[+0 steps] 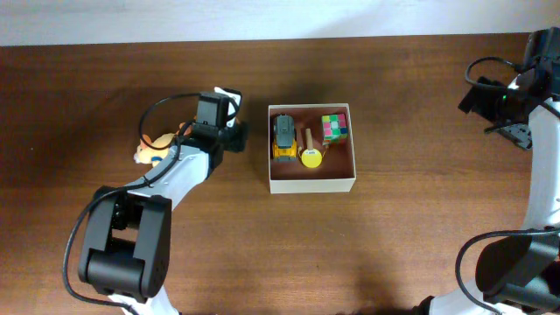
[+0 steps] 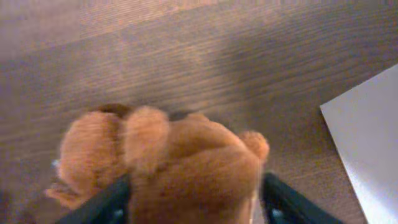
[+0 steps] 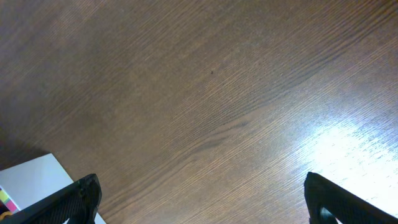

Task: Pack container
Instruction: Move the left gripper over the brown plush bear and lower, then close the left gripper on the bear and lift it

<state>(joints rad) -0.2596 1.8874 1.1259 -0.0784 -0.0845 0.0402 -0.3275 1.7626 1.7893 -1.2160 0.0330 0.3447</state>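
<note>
Two grippers work over a brown wooden table (image 1: 394,254). Left gripper (image 2: 193,208): partly closed, with its fingers (image 2: 102,202) set against both flanks of an orange-brown plush toy (image 2: 168,155) lying on the table. Whether the hold is firm cannot be told. In the overhead view the toy lies at 9 o'clock of the container (image 1: 312,182), apart from it. Container: a square white-walled box near the table centre. Contents: toy truck (image 1: 284,138) along the 9 o'clock wall, yellow-headed peg (image 1: 311,155) just beside it at centre, colour cube (image 1: 334,128) in the 1 o'clock corner. Right gripper (image 3: 202,199): spread wide, holding nothing, at 2 o'clock of the container, well apart.
</note>
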